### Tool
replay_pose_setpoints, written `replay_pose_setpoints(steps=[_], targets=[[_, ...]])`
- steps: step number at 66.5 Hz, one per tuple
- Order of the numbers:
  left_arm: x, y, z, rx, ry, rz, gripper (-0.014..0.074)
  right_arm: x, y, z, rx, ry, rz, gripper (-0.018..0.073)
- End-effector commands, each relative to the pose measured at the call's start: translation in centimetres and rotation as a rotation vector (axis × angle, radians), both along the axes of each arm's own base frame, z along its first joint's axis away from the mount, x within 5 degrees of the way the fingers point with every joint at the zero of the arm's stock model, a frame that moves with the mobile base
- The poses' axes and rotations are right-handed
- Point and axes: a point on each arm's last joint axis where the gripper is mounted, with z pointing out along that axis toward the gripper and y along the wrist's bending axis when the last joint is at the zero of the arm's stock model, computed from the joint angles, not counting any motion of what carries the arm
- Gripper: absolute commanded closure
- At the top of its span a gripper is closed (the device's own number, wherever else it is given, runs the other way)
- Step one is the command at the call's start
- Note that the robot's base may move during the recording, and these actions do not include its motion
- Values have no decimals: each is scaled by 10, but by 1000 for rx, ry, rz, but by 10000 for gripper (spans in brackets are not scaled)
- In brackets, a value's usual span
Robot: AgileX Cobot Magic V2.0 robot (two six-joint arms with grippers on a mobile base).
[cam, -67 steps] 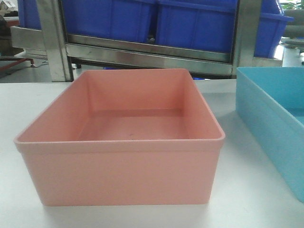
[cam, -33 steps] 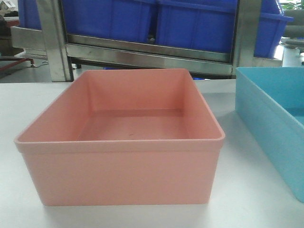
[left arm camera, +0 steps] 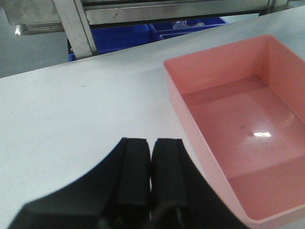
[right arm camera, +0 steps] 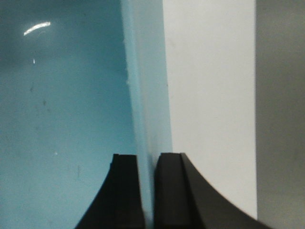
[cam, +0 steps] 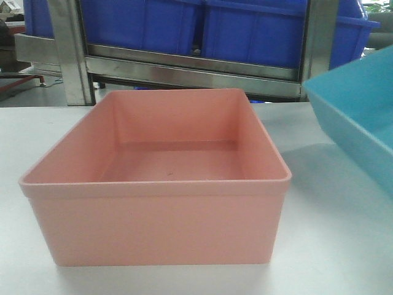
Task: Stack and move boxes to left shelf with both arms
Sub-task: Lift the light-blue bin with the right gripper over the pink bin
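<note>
Because the right gripper (right arm camera: pixel 147 160) pinches the light blue tub (cam: pixel 359 104) by its wall, it tilts, likely bound for the salmon pink tub (cam: pixel 156 184). The left gripper (left arm camera: pixel 150 145) hovers, jaws together, empty.

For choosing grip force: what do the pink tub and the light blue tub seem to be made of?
The pink tub: probably moulded plastic, smooth, semi-gloss; one even colour, rounded rim, soft glare on its floor. The light blue tub: likely the same plastic; thin wall, bright highlight inside.
</note>
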Motion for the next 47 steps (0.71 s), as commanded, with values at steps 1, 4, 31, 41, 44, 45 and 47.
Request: replay_pose_setpoints(steps=[1, 4, 31, 41, 44, 45, 47], targets=[[1, -2, 16, -42, -100, -20, 606, -17, 17, 72, 61, -204, -15, 506], [1, -2, 16, -42, -100, -20, 606, -21, 24, 86, 84, -229, -13, 506], [1, -2, 16, -42, -100, -20, 606, -39, 125, 128, 328, -291, 16, 506], [1, -2, 16, -42, -100, -20, 606, -40, 161, 130, 419, -294, 35, 506], [1, -2, 16, -42, -100, -20, 606, -40, 173, 131, 452, -300, 39, 506], [1, -2, 16, -42, -100, -20, 606, -40, 176, 132, 463, -304, 37, 506], [1, -2, 16, -42, -100, -20, 606, -40, 182, 132, 488, -307, 31, 506]])
